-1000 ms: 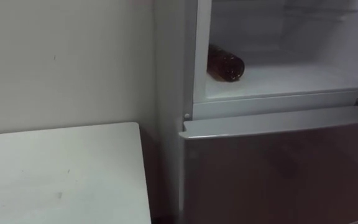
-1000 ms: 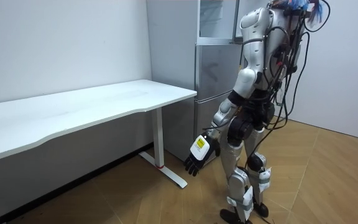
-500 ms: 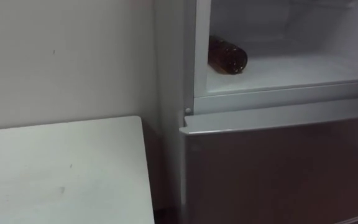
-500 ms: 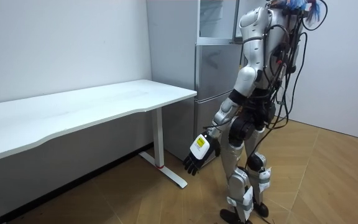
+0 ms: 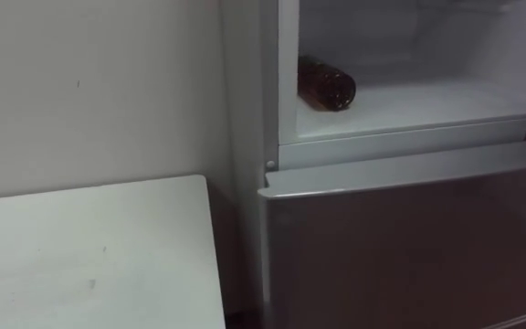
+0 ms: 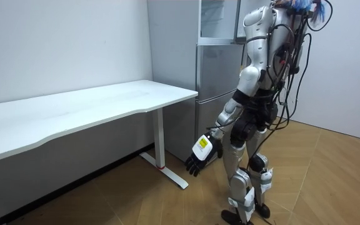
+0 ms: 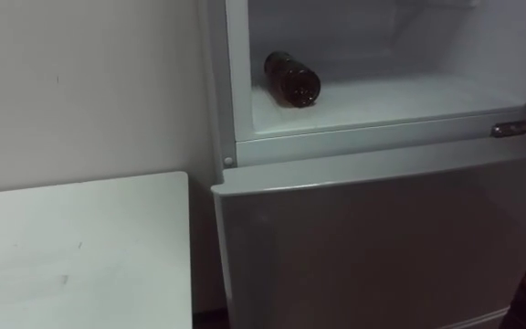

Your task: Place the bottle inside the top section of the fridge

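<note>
Little has moved: bottle [image 5: 327, 85] stays on its side, left on the upper fridge [image 5: 409, 139] shelf; left hand [image 6: 200, 155] hangs low, fingers loosely spread.

Plain white wall [image 6: 61, 44] across the upper left of the frame; long white table [image 6: 74, 109] against it at left; wooden floor [image 6: 330, 181] at lower right.
</note>
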Motion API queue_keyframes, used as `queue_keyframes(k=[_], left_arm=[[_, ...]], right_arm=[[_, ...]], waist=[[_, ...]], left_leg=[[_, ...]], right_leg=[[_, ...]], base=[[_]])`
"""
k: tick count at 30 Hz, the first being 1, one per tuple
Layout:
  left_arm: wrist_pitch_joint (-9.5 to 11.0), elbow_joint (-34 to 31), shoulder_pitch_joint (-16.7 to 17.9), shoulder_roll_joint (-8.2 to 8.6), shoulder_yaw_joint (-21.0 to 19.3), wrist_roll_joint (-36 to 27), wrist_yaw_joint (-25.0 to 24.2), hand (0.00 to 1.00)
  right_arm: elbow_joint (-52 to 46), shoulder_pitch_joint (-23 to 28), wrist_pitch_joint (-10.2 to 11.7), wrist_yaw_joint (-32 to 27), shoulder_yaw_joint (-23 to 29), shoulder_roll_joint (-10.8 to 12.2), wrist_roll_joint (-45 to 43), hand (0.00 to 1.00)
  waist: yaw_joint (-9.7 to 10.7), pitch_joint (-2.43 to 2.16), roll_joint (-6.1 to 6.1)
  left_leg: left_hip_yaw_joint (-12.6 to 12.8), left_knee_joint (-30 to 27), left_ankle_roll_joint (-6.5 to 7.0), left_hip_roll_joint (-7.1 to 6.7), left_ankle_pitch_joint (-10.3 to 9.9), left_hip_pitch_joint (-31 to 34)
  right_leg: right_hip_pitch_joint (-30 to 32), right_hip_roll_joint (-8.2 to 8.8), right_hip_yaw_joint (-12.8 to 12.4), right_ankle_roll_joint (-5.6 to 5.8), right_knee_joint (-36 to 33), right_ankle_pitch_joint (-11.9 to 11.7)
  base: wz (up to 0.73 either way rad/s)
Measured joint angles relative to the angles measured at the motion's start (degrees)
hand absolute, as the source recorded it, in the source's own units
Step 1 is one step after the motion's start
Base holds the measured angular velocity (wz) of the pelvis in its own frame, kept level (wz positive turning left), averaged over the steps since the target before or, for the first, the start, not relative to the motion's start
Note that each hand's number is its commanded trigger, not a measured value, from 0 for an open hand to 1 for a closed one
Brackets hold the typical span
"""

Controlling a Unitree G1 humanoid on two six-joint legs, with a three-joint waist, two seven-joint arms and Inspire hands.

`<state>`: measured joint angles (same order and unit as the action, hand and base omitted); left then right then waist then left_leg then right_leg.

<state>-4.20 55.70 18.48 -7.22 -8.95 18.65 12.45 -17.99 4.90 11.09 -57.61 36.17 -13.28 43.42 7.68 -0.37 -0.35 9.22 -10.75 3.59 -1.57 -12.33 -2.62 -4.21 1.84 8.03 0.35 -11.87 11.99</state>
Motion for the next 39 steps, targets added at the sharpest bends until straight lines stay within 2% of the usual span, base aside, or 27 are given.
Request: queue_keyframes(k=[5, 12, 16, 19, 23, 28, 32, 39], left_arm=[[0.7, 2.0, -0.4, 0.07, 0.4, 0.0, 0.9, 0.00], [0.6, 3.2, -1.2, 0.03, 0.8, 0.0, 1.1, 0.00], [0.8, 3.3, -1.4, 0.01, 0.8, 0.0, 0.9, 0.00], [1.3, 3.3, -1.2, -0.01, 0.9, 0.0, 0.9, 0.00], [3.3, 3.8, -1.2, -0.04, 0.9, 0.0, 0.8, 0.00], [3.6, 4.2, -1.2, -0.23, 0.8, 0.0, 0.6, 0.00], [4.6, 5.1, -1.3, -0.23, 0.8, -0.1, 0.5, 0.00], [4.6, 7.2, -1.3, -0.34, 0.8, -0.4, 0.9, 0.00]], right_arm=[[-1.8, 0.0, 0.0, -0.6, -0.2, 0.0, -5.9, 0.00], [-4.0, 0.0, -0.3, -1.2, -1.2, -0.1, -10.1, 0.00], [-4.0, 0.1, -0.6, -2.0, -1.8, -0.1, -12.7, 0.00], [-4.0, 0.3, -0.6, -2.4, -2.9, -0.1, -16.3, 0.00], [-4.0, 1.0, -0.6, -2.4, -3.7, -0.1, -17.0, 0.00], [-4.0, 2.3, -0.6, -2.4, -4.2, -0.1, -17.0, 0.00], [-4.0, 3.1, -0.6, -2.4, -5.7, -0.1, -17.0, 0.00], [-4.0, 3.1, -0.6, -1.5, -8.8, -0.1, -21.1, 0.00]], waist=[[-0.2, 0.05, -0.14], [-0.3, 0.33, -0.71], [-0.5, 0.34, -0.88], [-0.4, 0.33, -0.99], [-0.4, 0.35, -1.56], [-0.6, 0.32, -2.31], [-2.0, 0.37, -2.74], [-3.3, 0.37, -2.78]], left_leg=[[0.0, 0.0, -0.02, 0.01, 0.1, -0.1], [0.1, 0.0, 0.09, -0.21, 0.3, -0.1], [0.5, 0.0, 0.07, -0.18, 0.3, -0.4], [1.1, 0.2, 0.05, -0.10, 0.3, -0.6], [1.3, 0.7, 0.04, -0.14, 0.3, -0.8], [1.6, 1.1, 0.04, -0.17, 0.3, -1.1], [2.3, 1.3, 0.03, -0.07, 0.3, -1.6], [2.3, 1.3, 0.02, -0.06, 0.2, -1.8]], right_leg=[[0.0, 0.01, 0.0, -0.01, -0.2, 0.0], [0.3, 0.12, -0.2, 0.02, 0.3, 0.2], [0.3, 0.04, -0.6, 0.02, 0.3, 0.4], [0.3, -0.04, -0.9, -0.01, 0.2, 0.4], [0.4, -0.02, -1.2, 0.02, 0.2, 0.5], [0.4, -0.04, -1.6, 0.06, 0.2, 0.5], [0.4, -0.21, -2.4, 0.05, 0.2, 0.5], [0.4, -0.23, -2.7, 0.05, 0.2, 0.5]], base=[[0.00], [0.00], [-0.04], [-0.08], [-0.04], [-0.03], [-0.11], [-0.02]])
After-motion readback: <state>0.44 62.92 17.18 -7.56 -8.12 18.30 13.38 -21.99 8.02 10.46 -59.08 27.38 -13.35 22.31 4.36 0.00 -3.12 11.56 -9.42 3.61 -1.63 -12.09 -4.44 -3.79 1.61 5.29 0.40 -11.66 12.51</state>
